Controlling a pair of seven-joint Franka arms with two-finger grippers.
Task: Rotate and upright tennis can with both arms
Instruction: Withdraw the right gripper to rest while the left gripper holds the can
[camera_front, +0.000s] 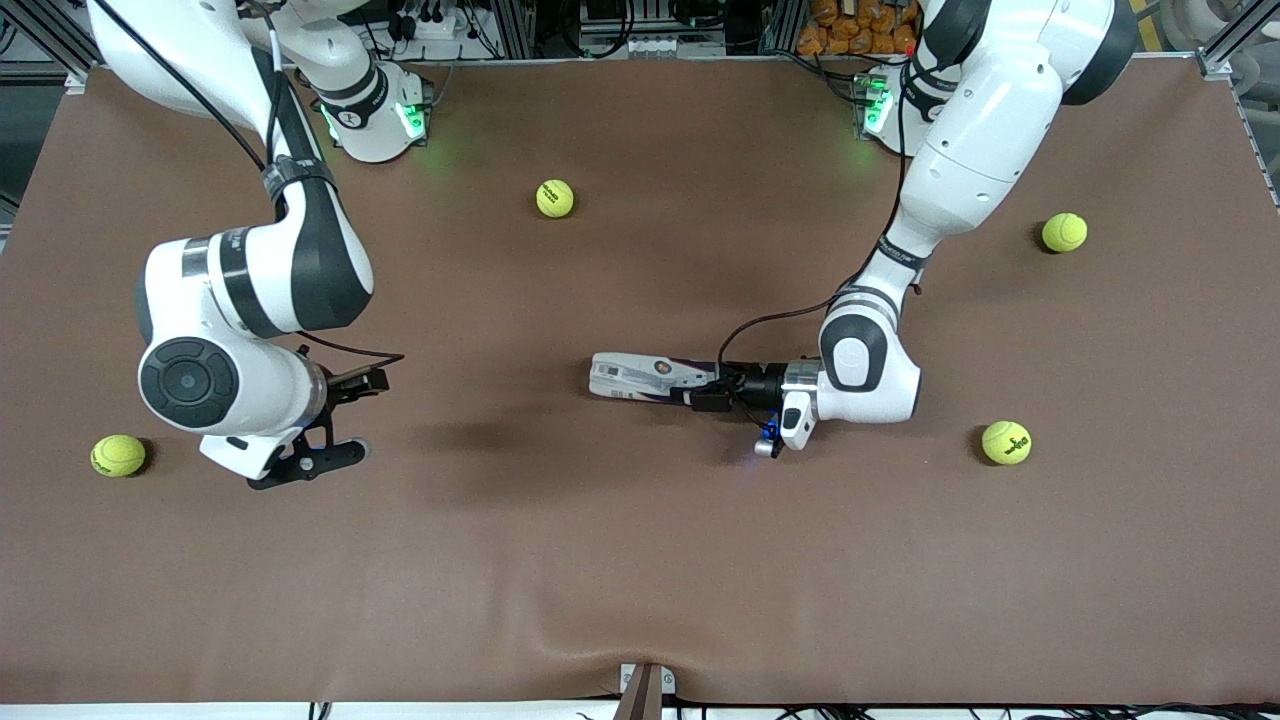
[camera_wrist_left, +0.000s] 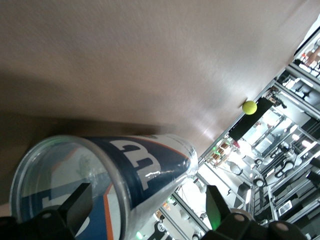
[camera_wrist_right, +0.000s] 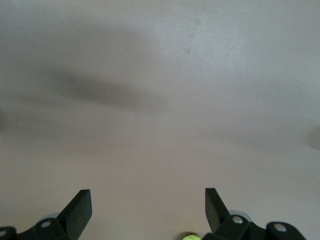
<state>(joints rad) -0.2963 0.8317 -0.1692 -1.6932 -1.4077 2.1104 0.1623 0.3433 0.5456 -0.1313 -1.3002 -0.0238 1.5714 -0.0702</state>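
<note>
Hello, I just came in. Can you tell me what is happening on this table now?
One of two robot arms works on a tennis can that lies on its side in the middle of the brown table. The left gripper is at the can's open end, jaws wide, one finger inside the rim; no grip shows yet. The right gripper waits open above bare table. Four tennis balls lie scattered around.
</note>
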